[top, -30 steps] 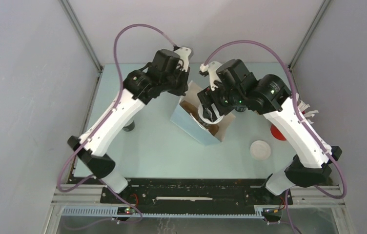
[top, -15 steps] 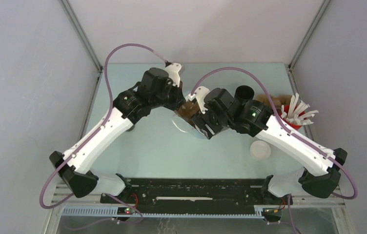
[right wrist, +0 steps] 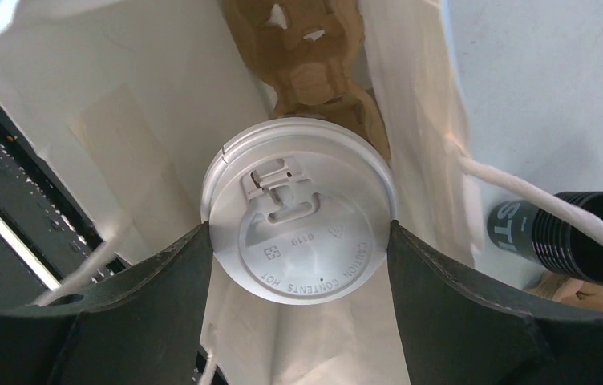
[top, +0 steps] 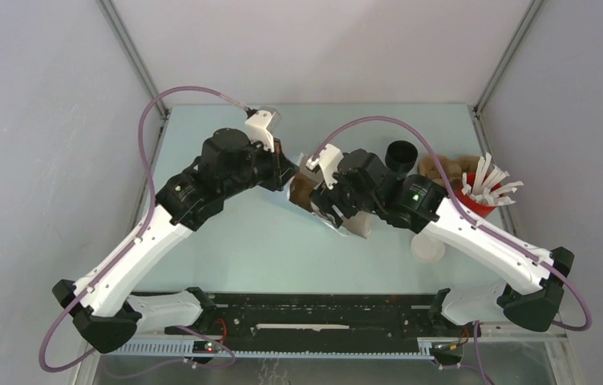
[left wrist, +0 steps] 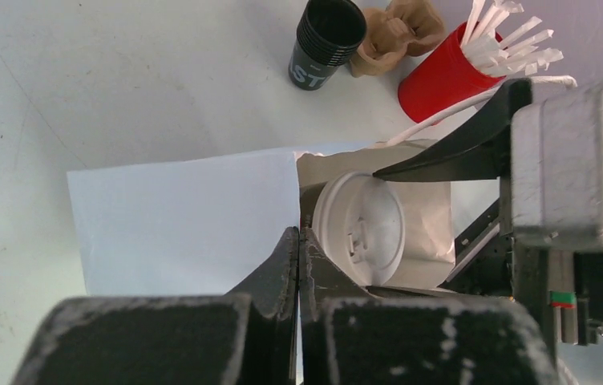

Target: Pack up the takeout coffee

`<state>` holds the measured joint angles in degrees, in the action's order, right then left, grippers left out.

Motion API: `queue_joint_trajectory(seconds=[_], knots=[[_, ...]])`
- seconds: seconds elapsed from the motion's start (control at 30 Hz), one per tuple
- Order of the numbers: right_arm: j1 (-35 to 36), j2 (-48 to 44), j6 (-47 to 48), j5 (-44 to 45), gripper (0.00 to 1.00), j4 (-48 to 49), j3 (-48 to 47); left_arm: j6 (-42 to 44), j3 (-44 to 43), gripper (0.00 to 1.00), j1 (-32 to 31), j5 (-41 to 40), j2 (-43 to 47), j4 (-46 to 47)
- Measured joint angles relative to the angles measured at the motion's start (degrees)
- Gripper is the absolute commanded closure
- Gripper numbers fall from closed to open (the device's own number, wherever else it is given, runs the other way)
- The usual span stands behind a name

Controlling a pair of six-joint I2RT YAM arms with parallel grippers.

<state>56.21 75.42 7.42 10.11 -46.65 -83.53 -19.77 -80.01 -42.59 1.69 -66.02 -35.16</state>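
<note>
lidded coffee cup (right wrist: 298, 249): clamped at lid rim between widely spread fingers of right gripper (right wrist: 298, 231), inside mouth of white paper bag (left wrist: 182, 216). brown cardboard carrier (right wrist: 306, 64): deeper in bag, past cup. left gripper (left wrist: 299, 241): pressed together, pinching bag rim just beside cup. stack of black cups (left wrist: 326, 40), red cup of wrapped straws (left wrist: 443, 80): on table (left wrist: 122, 80) beyond bag.
</note>
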Motion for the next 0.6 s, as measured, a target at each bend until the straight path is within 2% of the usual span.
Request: queue_joint_trajectory(seconds=[0.27,0.6], knots=[[2.75,0.46,1.84,-0.02,0.74,5.29,5.09,-0.39,7.43,1.0,-0.39,-0.74,3.08,4.57],[10.6,6.73,2.05,5.7,0.74,10.62,5.27,-1.25,22.03,1.0,-0.44,-8.0,16.41,9.81]])
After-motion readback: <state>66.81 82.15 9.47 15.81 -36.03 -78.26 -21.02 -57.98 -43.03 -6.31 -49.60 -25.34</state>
